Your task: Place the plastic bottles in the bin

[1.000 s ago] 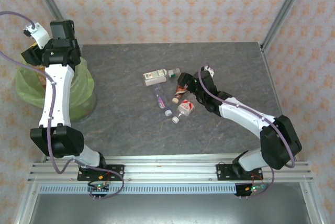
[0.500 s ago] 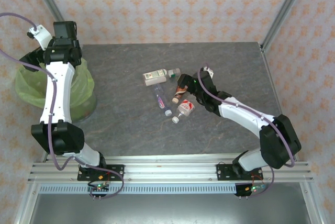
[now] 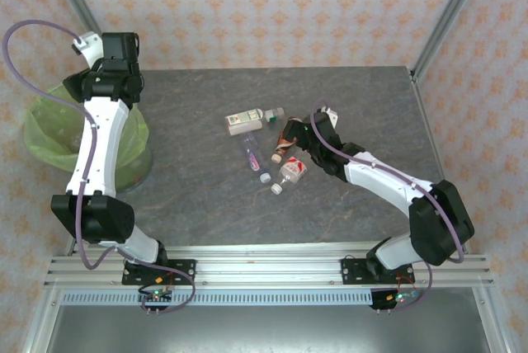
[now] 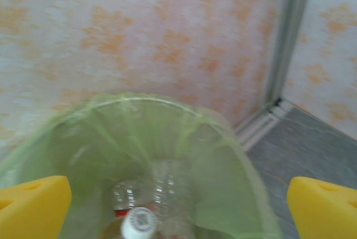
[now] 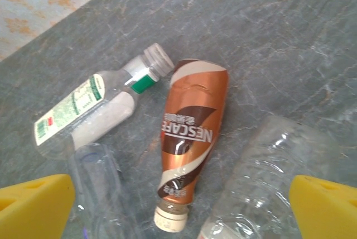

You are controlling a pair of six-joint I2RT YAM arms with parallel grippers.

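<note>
- One big bin (image 3: 47, 134) with a lime bag liner sits at the left edge of the table (image 3: 363, 105). At least one white-capped bottle (image 4: 139, 219) is lying in the bottom. Your left gripper (image 4: 178, 205) hangs over it, fingers spread wide with nothing between them.
- Four bottles lie on their sides mid-table, bunched close together. They look empty, so I'd guess light and thin-walled, easy to crush, and they'll roll if you nudge them.
- The white-green bottle (image 5: 92, 105) has a flat label panel, which is decent to clamp.
- The Nescafe bottle (image 5: 189, 130) is right under your right gripper (image 5: 181, 205), which is wide open and empty. The sleeve looks slick, so pinch across the fat body.
- Skip its tapering neck and cap (image 5: 170, 219), since the fingers would likely slide off.
</note>
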